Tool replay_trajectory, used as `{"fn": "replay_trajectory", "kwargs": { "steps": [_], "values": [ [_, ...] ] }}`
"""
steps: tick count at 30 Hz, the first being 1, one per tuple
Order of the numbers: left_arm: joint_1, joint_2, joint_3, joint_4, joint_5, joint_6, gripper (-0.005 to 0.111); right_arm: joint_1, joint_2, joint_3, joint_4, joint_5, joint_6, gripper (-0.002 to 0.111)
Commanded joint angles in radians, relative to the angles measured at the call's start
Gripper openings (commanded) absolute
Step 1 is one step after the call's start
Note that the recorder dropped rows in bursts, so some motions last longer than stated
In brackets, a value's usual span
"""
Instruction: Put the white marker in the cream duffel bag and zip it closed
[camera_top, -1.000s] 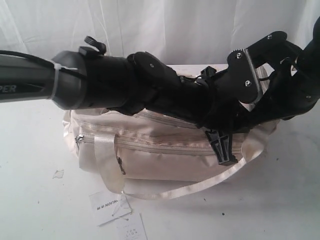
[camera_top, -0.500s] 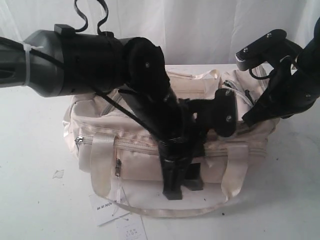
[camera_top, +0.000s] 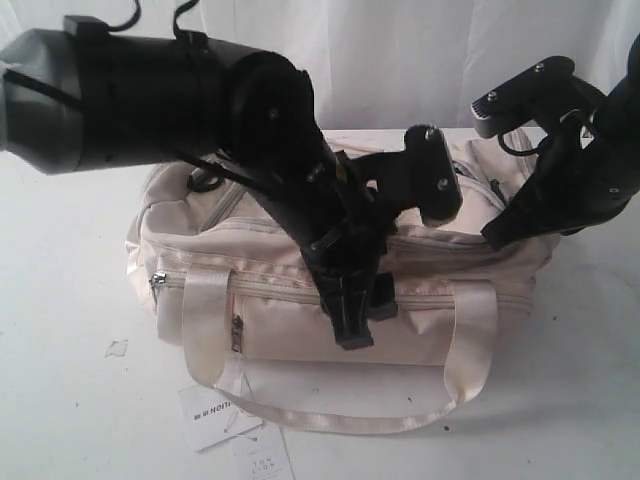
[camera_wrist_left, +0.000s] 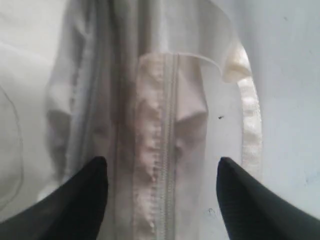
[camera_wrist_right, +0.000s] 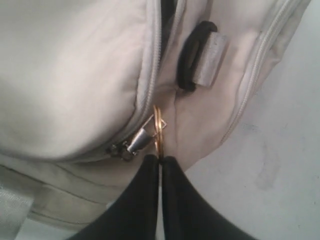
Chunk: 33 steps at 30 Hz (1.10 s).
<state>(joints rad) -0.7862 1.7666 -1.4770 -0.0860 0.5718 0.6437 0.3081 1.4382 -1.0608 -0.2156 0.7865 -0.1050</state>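
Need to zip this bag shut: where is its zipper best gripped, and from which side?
Grip the gold ring on the metal zipper pull, edge-on from the end of the bag. It stands clear of the fabric, thin and flat, so jaws can pinch its faces, as the right gripper does.
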Motion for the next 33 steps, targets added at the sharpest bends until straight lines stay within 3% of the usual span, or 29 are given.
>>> {"fn": "replay_trajectory", "kwargs": {
  "steps": [1,7,14,21,23,27,28,33],
  "values": [
    [-0.004,-0.055,-0.002,-0.006,-0.113,-0.016,0.066,0.001,-0.002,0.005,0.005,-0.016,0.016,0.000],
    [-0.001,0.056,-0.002,-0.006,-0.374,-0.016,0.066,0.001,-0.002,0.005,0.005,-0.046,0.016,0.000],
    [-0.003,0.110,-0.002,-0.013,-0.267,-0.020,0.066,0.001,-0.002,0.005,0.005,-0.063,0.036,0.000],
    [-0.003,0.118,-0.002,-0.018,-0.354,-0.046,0.064,0.001,-0.002,0.005,0.037,-0.079,0.040,0.000],
    [-0.003,0.129,-0.002,-0.018,-0.343,-0.046,0.054,0.001,-0.002,0.005,0.057,-0.081,0.040,0.000],
    [0.020,0.123,-0.002,-0.018,-0.286,-0.118,0.007,0.000,-0.002,0.005,0.103,-0.111,0.040,0.000],
    [0.029,0.121,-0.002,-0.018,-0.277,-0.153,0.001,0.000,-0.002,0.005,0.103,-0.124,0.040,0.000],
    [0.073,0.106,-0.002,-0.018,-0.284,-0.383,0.000,-0.010,-0.002,0.005,0.112,-0.248,0.040,0.000]
  ]
}}
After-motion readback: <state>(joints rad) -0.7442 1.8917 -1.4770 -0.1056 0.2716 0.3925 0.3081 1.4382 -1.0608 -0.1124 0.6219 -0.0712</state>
